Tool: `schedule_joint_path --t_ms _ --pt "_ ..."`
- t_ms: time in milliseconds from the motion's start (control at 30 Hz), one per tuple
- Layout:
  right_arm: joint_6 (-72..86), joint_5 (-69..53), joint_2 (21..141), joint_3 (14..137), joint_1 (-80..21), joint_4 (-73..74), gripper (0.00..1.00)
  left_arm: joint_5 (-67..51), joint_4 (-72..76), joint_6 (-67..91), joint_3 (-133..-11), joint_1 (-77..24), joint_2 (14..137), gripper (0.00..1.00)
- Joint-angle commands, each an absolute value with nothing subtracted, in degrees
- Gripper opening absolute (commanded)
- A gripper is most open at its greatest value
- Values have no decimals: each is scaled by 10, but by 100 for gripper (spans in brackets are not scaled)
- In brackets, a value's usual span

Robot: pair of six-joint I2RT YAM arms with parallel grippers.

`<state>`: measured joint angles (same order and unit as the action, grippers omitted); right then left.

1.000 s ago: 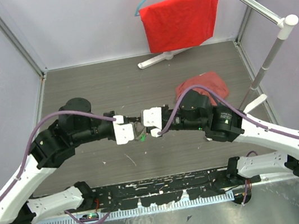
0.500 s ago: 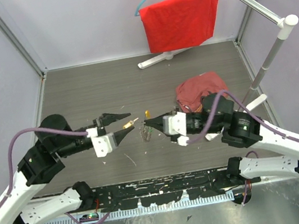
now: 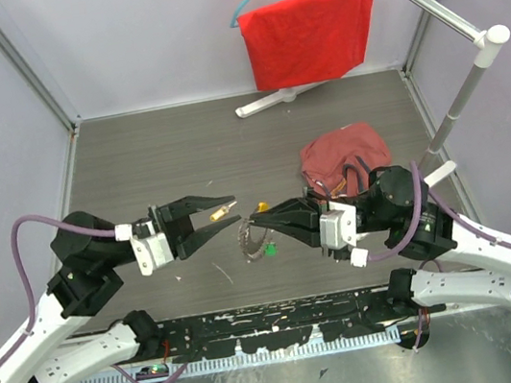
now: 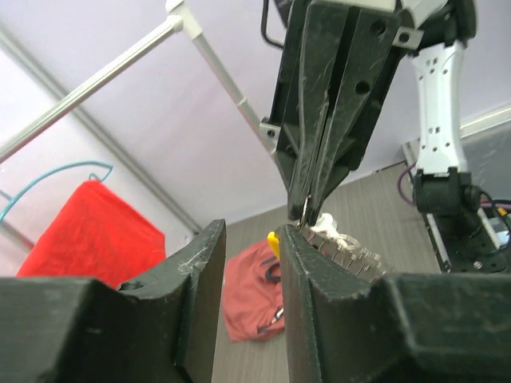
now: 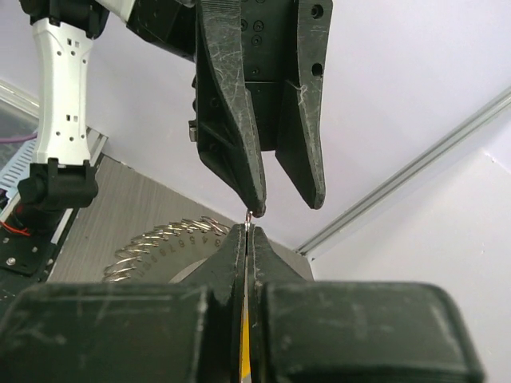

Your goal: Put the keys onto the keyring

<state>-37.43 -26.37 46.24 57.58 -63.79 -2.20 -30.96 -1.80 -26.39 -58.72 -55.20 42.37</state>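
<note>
My right gripper (image 3: 262,217) is shut on the keyring (image 3: 250,240) near its yellow curved section (image 3: 262,207). The grey loop hangs below the tips, and a green-headed key (image 3: 270,250) hangs at its lower edge. In the right wrist view the gripper (image 5: 247,231) pinches thin wire, with silvery coils (image 5: 160,239) to the left. My left gripper (image 3: 225,212) faces it a short way to the left, open. A small gold-orange key (image 3: 223,211) shows between its tips; I cannot tell whether it touches a finger. In the left wrist view the left gripper (image 4: 249,235) holds nothing.
A crumpled red cloth (image 3: 347,153) lies on the table just behind the right arm. Another red cloth (image 3: 308,32) hangs from a teal hanger on the white rack (image 3: 471,80) at the back right. Grey walls close in both sides.
The two grippers, close together a second ago, have drawn apart. The left one has opened and pulled back to the left. The right one has kept the keyring and shifted slightly nearer.
</note>
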Motion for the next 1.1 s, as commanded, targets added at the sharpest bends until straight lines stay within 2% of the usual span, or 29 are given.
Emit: schedule_joint_path --t_ms 0,133,467,733,1067 --pt "-373 -286 453 575 -639 -99 1 -369 62 -226 -584 -554 431 39" --pt "-371 -286 450 573 -640 -106 1 -384 56 -230 -586 -554 434 37" --pt "-368 -273 440 565 -640 -120 1 -413 39 -239 -589 -554 439 41" --pt "-367 -284 442 566 -640 -119 1 -421 38 -239 -597 -555 458 32" --pt "-372 -284 444 566 -640 -112 1 -439 49 -236 -605 -554 473 25"
